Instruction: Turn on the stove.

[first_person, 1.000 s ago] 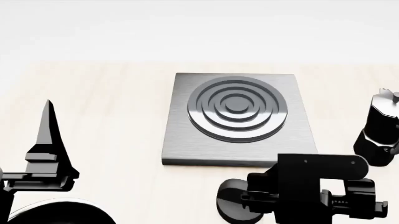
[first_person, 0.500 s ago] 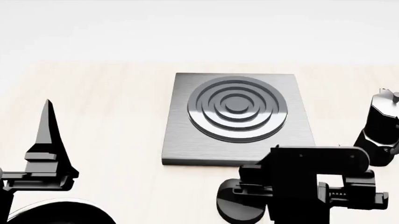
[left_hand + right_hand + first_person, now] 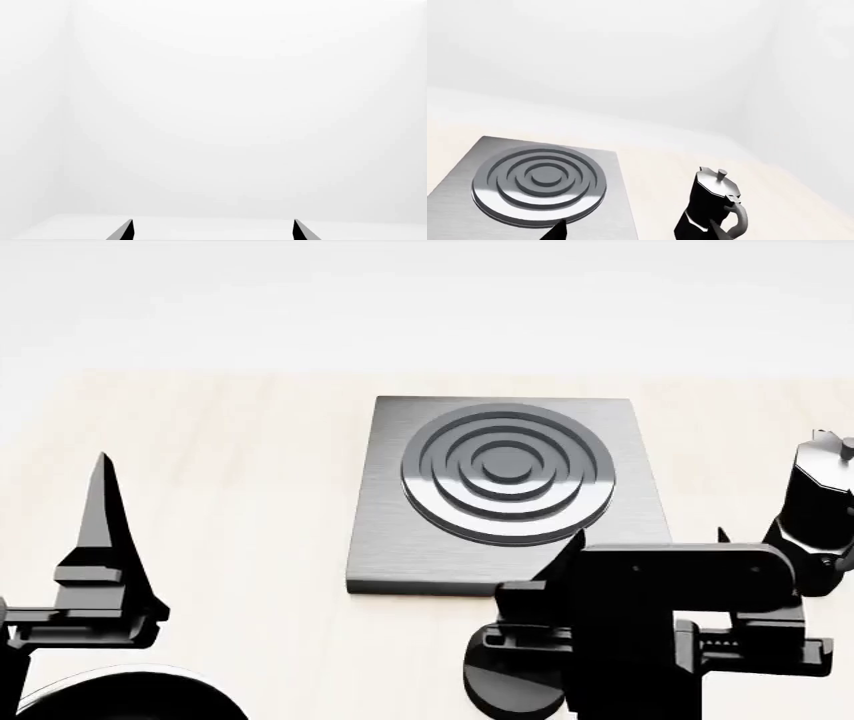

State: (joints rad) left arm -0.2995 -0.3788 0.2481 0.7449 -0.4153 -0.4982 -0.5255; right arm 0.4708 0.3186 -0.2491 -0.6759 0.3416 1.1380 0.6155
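There is one stove [image 3: 501, 495], a flat grey metal slab with one ring burner [image 3: 507, 473], and it lies flat in the middle of the pale wooden table [image 3: 240, 470]. One black moka pot [image 3: 814, 510] stands upright at the right of the stove, apart from it. One round black disc [image 3: 507, 680] shows just in front of the stove's near edge, half covered by the right arm; I cannot tell if it is the knob.

There are two grippers. The left gripper [image 3: 104, 500] is at the left side of the table, well apart from the stove, with its fingers pointing up. In the left wrist view its two finger tips [image 3: 127, 231] stand wide apart with nothing between them, and behind them there is only white wall.

The right gripper [image 3: 641, 540] is over the near right corner of the stove. The head view shows mostly the back of its body. The right wrist view shows the burner and the moka pot from a low angle, and two small dark tips [image 3: 558, 231] at the edge, set apart and holding nothing.
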